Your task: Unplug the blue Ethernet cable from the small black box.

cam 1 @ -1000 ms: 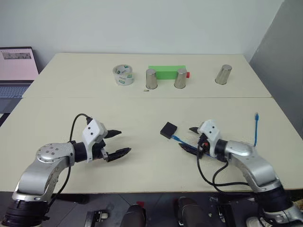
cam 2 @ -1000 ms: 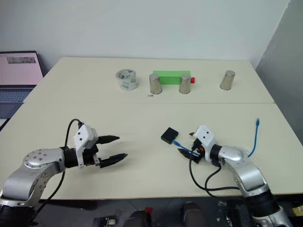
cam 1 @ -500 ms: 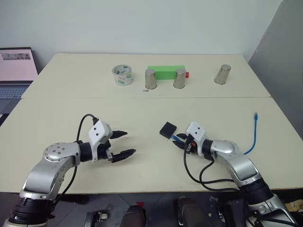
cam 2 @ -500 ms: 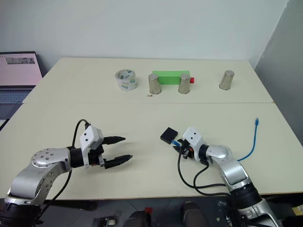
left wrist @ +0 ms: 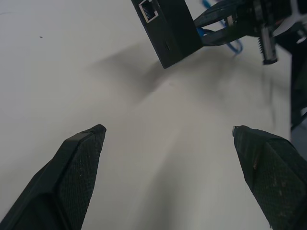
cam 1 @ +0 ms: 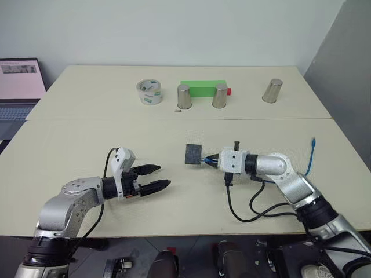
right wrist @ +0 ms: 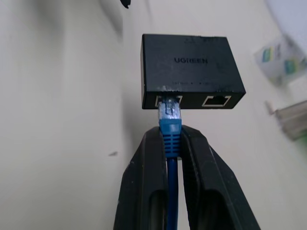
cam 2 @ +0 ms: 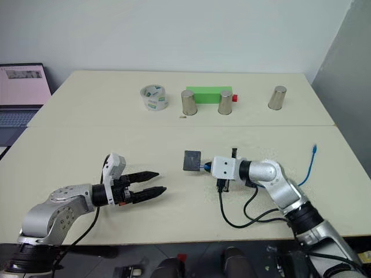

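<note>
The right gripper (right wrist: 171, 143) was clenched on the blue Ethernet cable (right wrist: 170, 128) just behind its plug, lifting the small black box (cam 1: 193, 154), still plugged in, off the worktop (cam 1: 174, 130) so that the released left gripper (cam 1: 158, 176), at its eight o'clock, could presumably brace it.

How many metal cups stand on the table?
3: two metal cups stand in front of the green block, one farther right. None seems hidden.

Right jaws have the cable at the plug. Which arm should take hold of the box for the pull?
Left. The left gripper is open and empty, pointing at the small black box, while the right gripper is shut on the blue Ethernet cable.
</note>
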Tool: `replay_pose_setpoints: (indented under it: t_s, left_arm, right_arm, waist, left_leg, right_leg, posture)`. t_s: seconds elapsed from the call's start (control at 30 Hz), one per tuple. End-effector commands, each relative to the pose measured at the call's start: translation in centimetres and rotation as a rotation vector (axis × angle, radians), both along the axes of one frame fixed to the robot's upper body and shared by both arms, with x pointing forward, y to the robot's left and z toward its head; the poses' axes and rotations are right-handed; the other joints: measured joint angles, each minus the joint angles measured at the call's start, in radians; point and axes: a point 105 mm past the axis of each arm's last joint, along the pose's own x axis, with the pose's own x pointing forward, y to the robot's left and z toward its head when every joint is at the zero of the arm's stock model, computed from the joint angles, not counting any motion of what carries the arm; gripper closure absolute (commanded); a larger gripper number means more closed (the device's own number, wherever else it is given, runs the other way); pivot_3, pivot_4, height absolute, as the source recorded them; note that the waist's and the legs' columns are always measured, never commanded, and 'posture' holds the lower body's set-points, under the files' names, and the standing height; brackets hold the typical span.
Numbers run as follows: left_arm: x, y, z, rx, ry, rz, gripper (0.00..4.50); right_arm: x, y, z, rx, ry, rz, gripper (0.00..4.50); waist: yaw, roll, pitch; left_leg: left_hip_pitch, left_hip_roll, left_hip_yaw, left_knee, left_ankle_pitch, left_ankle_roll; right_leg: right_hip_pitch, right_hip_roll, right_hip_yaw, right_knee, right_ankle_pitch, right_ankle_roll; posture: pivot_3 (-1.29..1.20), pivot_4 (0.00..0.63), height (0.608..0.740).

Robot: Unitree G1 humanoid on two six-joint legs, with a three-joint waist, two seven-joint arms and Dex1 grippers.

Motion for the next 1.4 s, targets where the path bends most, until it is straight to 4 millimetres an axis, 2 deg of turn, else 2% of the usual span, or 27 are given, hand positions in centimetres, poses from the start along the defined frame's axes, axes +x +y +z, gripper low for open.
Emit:
replay_pose_setpoints:
  t_s: [0.03,0.37,0.47,0.77,0.93,1.0,1.07,1.17,1.3,1.4]
  left_arm:
    - [0.2,-1.0,2.3,-0.101,-0.027,-0.013,0.00]
    - [0.1,-3.1,2.9,-0.185,-0.028,-0.042,0.00]
    - [0.3,-3.4,2.7,-0.182,-0.040,-0.040,0.51]
    - [0.4,-3.9,2.2,-0.187,-0.025,-0.050,2.58]
    - [0.7,-3.7,2.0,-0.179,-0.027,-0.041,3.58]
    - [0.7,-3.7,1.9,-0.173,-0.028,-0.042,3.71]
    - [0.7,-3.6,1.8,-0.166,-0.025,-0.046,3.71]
    - [0.6,-3.6,1.8,-0.160,-0.020,-0.059,3.71]
    - [0.7,-3.5,1.4,-0.052,-0.095,-0.100,3.71]
    - [0.4,-4.0,1.0,0.051,-0.180,-0.183,3.71]
  right_arm:
    - [-1.1,1.1,0.9,-0.024,-0.149,0.154,4.37]
    - [-2.1,3.0,2.0,0.037,-0.179,0.237,4.37]
    - [-2.2,3.4,2.3,0.052,-0.179,0.245,4.37]
    - [-2.3,4.0,2.7,0.056,-0.229,0.261,4.37]
    - [-2.6,4.0,2.2,-0.001,-0.276,0.301,4.37]
    - [-2.7,3.9,1.8,-0.024,-0.277,0.315,4.37]
    - [-2.7,3.7,1.8,-0.028,-0.274,0.325,3.66]
    - [-2.7,3.4,2.0,-0.032,-0.269,0.320,3.04]
    - [-3.5,2.5,2.6,0.004,-0.097,0.296,2.20]
    - [-4.3,1.9,3.4,0.106,0.131,0.238,2.13]
  waist:
    - [0.001,0.000,0.000]
    - [0.002,0.000,0.000]
    - [0.002,0.000,0.000]
    - [0.004,0.000,0.000]
    - [0.004,0.000,0.000]
    - [0.004,0.000,0.000]
    - [0.004,0.000,0.000]
    - [0.003,0.000,0.000]
    - [0.004,0.000,0.000]
    - [0.008,0.000,0.000]
  left_leg:
    - [0.000,0.000,0.000,0.000,0.000,0.000]
    - [0.001,0.000,-0.001,0.000,0.000,0.000]
    - [0.001,0.000,-0.001,0.001,0.000,0.000]
    - [0.001,0.000,-0.001,0.001,0.000,-0.001]
    - [0.001,0.000,-0.001,0.001,0.000,-0.001]
    - [0.001,0.000,-0.001,0.001,0.000,-0.001]
    - [0.001,0.000,-0.001,0.001,0.000,-0.001]
    - [0.001,0.000,-0.001,0.001,0.000,0.000]
    - [0.001,-0.001,-0.001,0.001,0.000,-0.001]
    - [0.001,0.000,-0.002,0.000,0.000,0.000]
  right_leg:
    - [0.000,0.000,0.000,0.000,0.000,0.000]
    - [0.001,0.000,0.000,0.002,0.001,-0.001]
    - [0.001,0.000,0.000,0.002,0.000,-0.001]
    - [0.001,0.000,0.000,0.001,0.001,-0.002]
    - [0.001,0.000,0.000,0.001,0.001,-0.002]
    - [0.001,0.000,0.000,0.001,0.001,-0.002]
    - [0.001,0.000,0.000,0.001,0.001,-0.002]
    - [0.001,0.000,0.000,0.001,0.002,-0.004]
    - [0.002,0.000,0.000,0.001,0.002,-0.004]
    - [0.002,-0.001,0.000,0.001,0.003,-0.005]
  posture:
    - [0.00,0.150,0.740]
    - [0.00,0.150,0.740]
    - [0.00,0.150,0.740]
    - [0.00,0.150,0.740]
    - [0.00,0.150,0.740]
    - [0.00,0.150,0.740]
    - [0.00,0.150,0.740]
    - [0.00,0.150,0.740]
    - [0.00,0.150,0.740]
    - [0.00,0.150,0.740]
